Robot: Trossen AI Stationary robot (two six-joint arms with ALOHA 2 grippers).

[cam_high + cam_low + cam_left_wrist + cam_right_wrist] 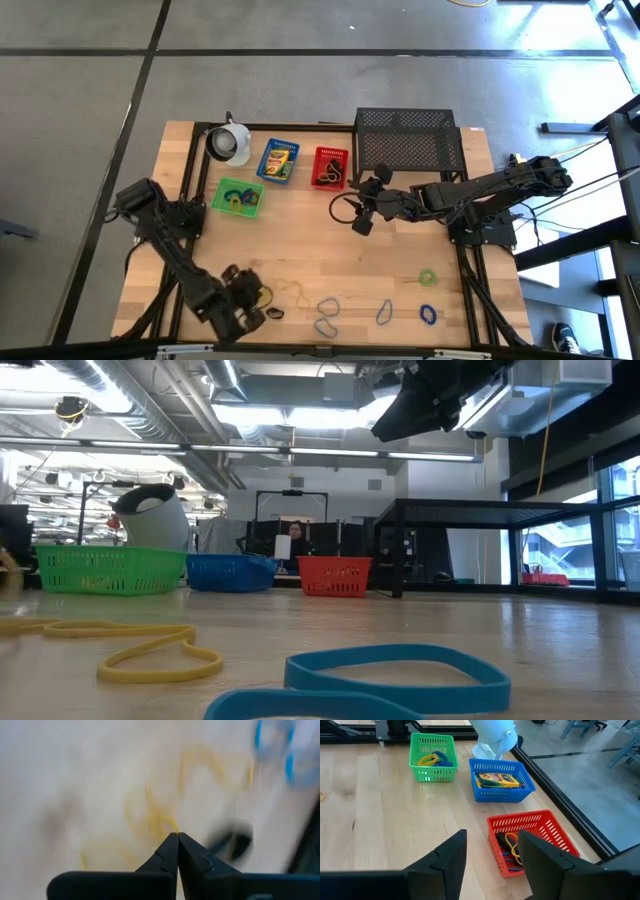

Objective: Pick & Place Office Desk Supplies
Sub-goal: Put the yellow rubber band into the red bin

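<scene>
My left gripper (177, 836) is shut near the table's near left corner (245, 297), with a yellow rubber band (155, 817) at its fingertips. A dark clip (275, 313), a tan band (290, 288), several blue bands (327, 305) and a green band (427, 276) lie flat on the wood along the near edge. My right gripper (492, 855) hangs open and empty above the table, beside the red basket (532, 840). A crayon box (500, 780) lies in the blue basket. Bands (432, 759) lie in the green basket. My left gripper pinches a strand of the yellow rubber band (169, 826) at the very tips of its two fingers, coming from above at a slant. The rest of the loop spreads away below the fingers. The blur hides whether it is clear of the table.
A black wire-mesh rack (405, 140) stands at the far right. A white cup (228, 143) lies at the far left, beside the green (238, 197), blue (279, 160) and red (330, 167) baskets. Bare wood lies in the table's middle.
</scene>
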